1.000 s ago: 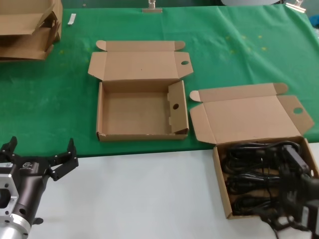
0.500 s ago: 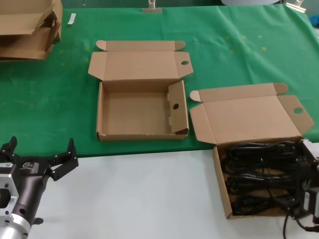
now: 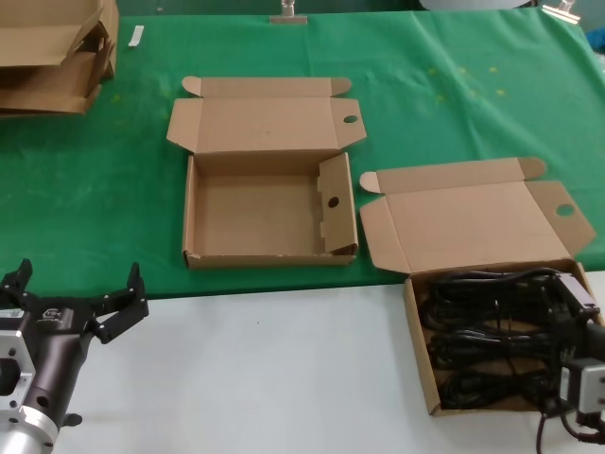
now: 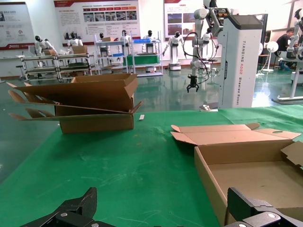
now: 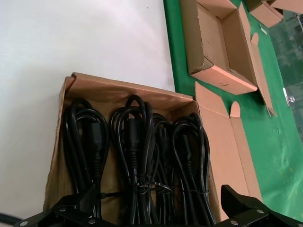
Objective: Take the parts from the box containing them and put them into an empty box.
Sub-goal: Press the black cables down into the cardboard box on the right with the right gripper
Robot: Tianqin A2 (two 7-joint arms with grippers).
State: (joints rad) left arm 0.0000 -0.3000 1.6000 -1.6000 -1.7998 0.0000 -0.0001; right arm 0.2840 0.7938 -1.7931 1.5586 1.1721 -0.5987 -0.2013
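While my left gripper (image 3: 76, 307) idles spread at eight o'clock, my right gripper (image 5: 156, 213) hangs spread and empty over the cords (image 5: 137, 156), which fill their box (image 3: 423, 355) at four o'clock, ready to carry one to the empty box (image 3: 194, 213) at center.

I see open white table (image 3: 284, 369) between the grippers | empty box (image 3: 269, 213) at 12 o'clock, inner flap (image 3: 331, 210) upright on its 3 o'clock side | full box's lid (image 3: 473, 222) lies flat at 3 o'clock | cardboard stack (image 3: 52, 57) at 10 o'clock.
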